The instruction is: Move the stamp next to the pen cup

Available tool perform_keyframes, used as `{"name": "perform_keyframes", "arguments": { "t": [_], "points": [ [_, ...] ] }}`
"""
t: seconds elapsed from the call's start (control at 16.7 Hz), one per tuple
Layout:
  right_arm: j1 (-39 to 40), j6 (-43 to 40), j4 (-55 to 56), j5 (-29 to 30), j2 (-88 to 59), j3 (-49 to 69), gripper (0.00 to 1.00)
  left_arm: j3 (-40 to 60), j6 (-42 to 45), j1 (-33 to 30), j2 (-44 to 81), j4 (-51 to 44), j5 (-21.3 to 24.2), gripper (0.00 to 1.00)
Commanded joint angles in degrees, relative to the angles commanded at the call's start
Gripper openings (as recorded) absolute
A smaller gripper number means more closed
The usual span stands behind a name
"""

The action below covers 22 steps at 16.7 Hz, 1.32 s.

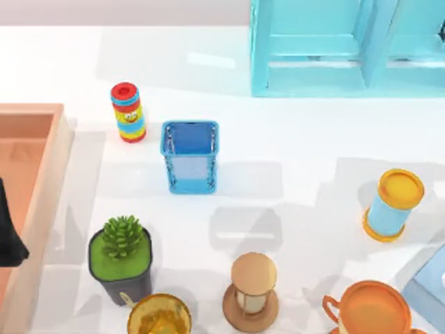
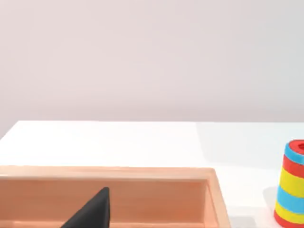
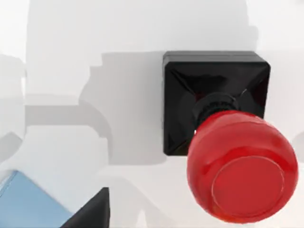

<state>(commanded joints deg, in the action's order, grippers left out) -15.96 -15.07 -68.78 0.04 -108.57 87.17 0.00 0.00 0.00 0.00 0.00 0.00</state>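
Red-knobbed stamp (image 3: 223,137) stands close below the right end effector — grip state unclear.

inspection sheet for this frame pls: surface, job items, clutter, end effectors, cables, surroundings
Surface: white table, shadows across it.
Job's things: stamp, red knob on black square base, standing on the table close under the right wrist camera. Pen cup, blue mesh, upright left of centre.
Clutter: striped smiley cylinder left of and behind the cup; potted plant, hourglass, gold round item and orange lidded pot along the front; light-blue cylinder at right; wooden tray at left edge.
End effectors: left over the tray, right above the stamp; dark finger tips seen, opening unclear.
Cables: nothing seen.
Surroundings: turquoise frame at the back, plain wall.
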Motion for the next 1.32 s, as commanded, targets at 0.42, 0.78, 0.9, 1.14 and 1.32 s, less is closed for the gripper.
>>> {"name": "perform_keyframes", "arguments": {
  "t": [0.42, 0.78, 0.9, 1.14, 1.32],
  "points": [
    [0.0, 0.0, 14.8, 0.0, -3.2, -11.4, 1.0, 0.0, 0.0, 0.0, 0.0, 0.0, 0.0, 1.0],
    [0.0, 0.0, 14.8, 0.0, -3.2, -11.4, 0.77, 0.0, 0.0, 0.0, 0.0, 0.0, 0.0, 1.0],
    [0.0, 0.0, 14.8, 0.0, -3.2, -11.4, 0.62, 0.0, 0.0, 0.0, 0.0, 0.0, 0.0, 1.0],
    [0.0, 0.0, 14.8, 0.0, -3.2, -11.4, 0.32, 0.0, 0.0, 0.0, 0.0, 0.0, 0.0, 1.0],
    [0.0, 0.0, 14.8, 0.0, -3.2, -11.4, 0.1, 0.0, 0.0, 0.0, 0.0, 0.0, 0.0, 1.0]
  ]
}}
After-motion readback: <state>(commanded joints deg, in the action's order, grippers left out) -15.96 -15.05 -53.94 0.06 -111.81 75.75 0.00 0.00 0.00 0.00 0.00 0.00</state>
